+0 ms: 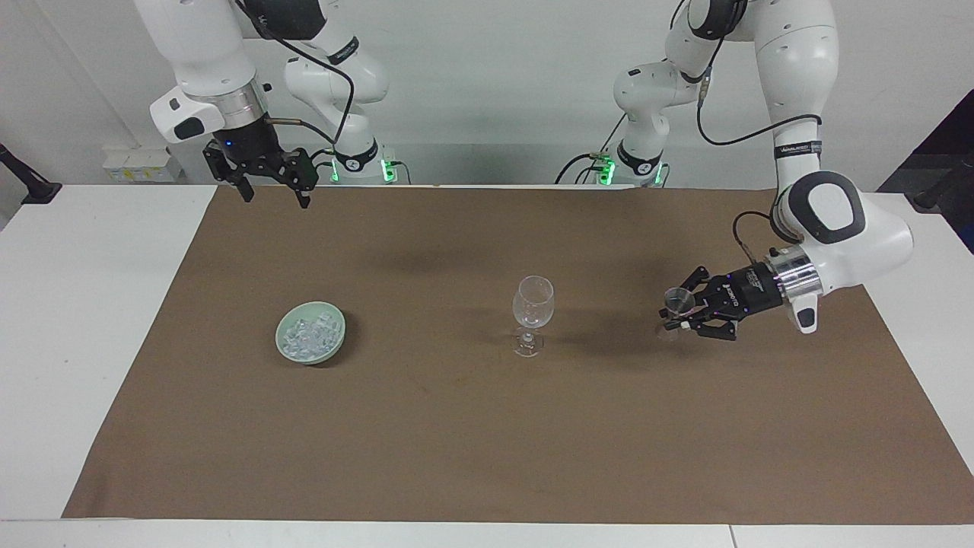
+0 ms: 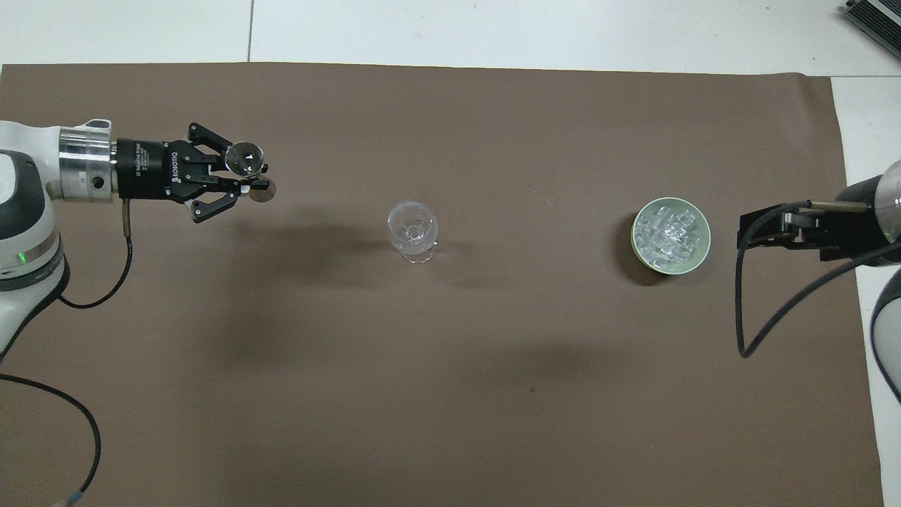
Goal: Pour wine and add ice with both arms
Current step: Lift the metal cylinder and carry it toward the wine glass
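A clear stemmed wine glass [image 1: 533, 304] [image 2: 412, 229] stands upright mid-mat. My left gripper [image 1: 679, 315] [image 2: 248, 184] hangs over the mat toward the left arm's end, level with the glass. It is shut on a small metal jigger [image 1: 676, 299] [image 2: 245, 158], held upright by its waist. Whether wine is in the jigger I cannot tell. The ice [image 1: 307, 333] [image 2: 669, 232] is heaped in a pale green bowl [image 1: 339, 329] [image 2: 706, 239] toward the right arm's end. My right gripper [image 1: 275, 196] [image 2: 757, 229] waits open, high over the mat's edge at the right arm's end.
A brown mat [image 1: 456, 441] [image 2: 450, 394] covers most of the white table. A black cable [image 2: 739, 310] droops from the right arm beside the bowl. The left arm's cable [image 2: 105, 282] hangs over the mat at its end.
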Robot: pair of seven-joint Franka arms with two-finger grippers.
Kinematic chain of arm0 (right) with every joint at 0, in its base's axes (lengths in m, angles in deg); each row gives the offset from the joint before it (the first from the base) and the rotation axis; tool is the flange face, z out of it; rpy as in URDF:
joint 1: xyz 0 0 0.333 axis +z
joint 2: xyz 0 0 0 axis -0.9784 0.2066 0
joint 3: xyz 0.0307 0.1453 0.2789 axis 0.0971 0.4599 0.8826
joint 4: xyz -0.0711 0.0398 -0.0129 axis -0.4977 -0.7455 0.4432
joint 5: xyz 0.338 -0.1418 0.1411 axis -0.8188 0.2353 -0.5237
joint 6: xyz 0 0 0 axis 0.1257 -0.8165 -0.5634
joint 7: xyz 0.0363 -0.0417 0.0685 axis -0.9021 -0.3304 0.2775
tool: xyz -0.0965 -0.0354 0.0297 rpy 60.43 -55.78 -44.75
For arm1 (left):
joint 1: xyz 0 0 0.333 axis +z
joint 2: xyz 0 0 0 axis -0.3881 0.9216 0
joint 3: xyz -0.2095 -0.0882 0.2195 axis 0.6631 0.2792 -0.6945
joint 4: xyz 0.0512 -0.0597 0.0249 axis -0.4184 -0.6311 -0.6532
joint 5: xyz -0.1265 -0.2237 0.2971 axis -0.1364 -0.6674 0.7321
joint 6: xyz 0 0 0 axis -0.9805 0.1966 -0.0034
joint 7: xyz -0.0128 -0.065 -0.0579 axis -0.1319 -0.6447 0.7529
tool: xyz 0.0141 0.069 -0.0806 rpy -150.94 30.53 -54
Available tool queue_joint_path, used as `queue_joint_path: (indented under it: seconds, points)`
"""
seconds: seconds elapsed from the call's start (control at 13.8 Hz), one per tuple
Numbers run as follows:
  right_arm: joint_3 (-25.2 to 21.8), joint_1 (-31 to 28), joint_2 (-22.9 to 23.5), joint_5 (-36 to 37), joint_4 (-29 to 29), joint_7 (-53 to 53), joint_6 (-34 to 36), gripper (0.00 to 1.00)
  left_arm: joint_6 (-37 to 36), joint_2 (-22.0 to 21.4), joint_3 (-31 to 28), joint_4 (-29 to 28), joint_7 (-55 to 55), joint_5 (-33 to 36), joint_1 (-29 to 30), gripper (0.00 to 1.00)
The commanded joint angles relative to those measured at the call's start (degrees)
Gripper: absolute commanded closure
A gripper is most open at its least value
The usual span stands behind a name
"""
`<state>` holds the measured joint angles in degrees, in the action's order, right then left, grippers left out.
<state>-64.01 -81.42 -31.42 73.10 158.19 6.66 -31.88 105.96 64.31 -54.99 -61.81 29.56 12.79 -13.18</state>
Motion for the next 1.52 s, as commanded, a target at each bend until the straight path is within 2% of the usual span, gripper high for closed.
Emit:
queue_joint_path:
  seconds: [0.0, 0.36, 0.58, 1.01, 1.45]
  points:
    - [0.4, -0.79, -0.22, -0.61, 0.33, -1.24, -0.21, 0.0, 2.55, -2.91, -0.9, -0.47, 4.03, -0.2, -4.37, 1.0]
    - [0.31, -0.79, -0.22, -0.61, 0.33, -1.24, -0.21, 0.0, 2.82, -4.76, -1.08, -0.74, 7.11, 1.72, -9.12, 1.0]
    - [0.31, -0.79, -0.22, -0.61, 0.33, -1.24, -0.21, 0.0, 6.33, -5.03, -0.99, -1.44, 8.61, 4.37, -12.46, 1.0]
    - [0.31, -0.88, -0.22, -0.61, 0.33, -1.24, -0.21, 0.0, 6.69, -5.2, -1.08, -1.88, 10.19, 9.47, -15.11, 1.0]
    - [0.4, -0.79, -0.22, -0.61, 0.33, -1.24, -0.21, 0.0, 10.12, -5.2, -1.08, -1.79, 11.86, 14.56, -18.1, 1.0]
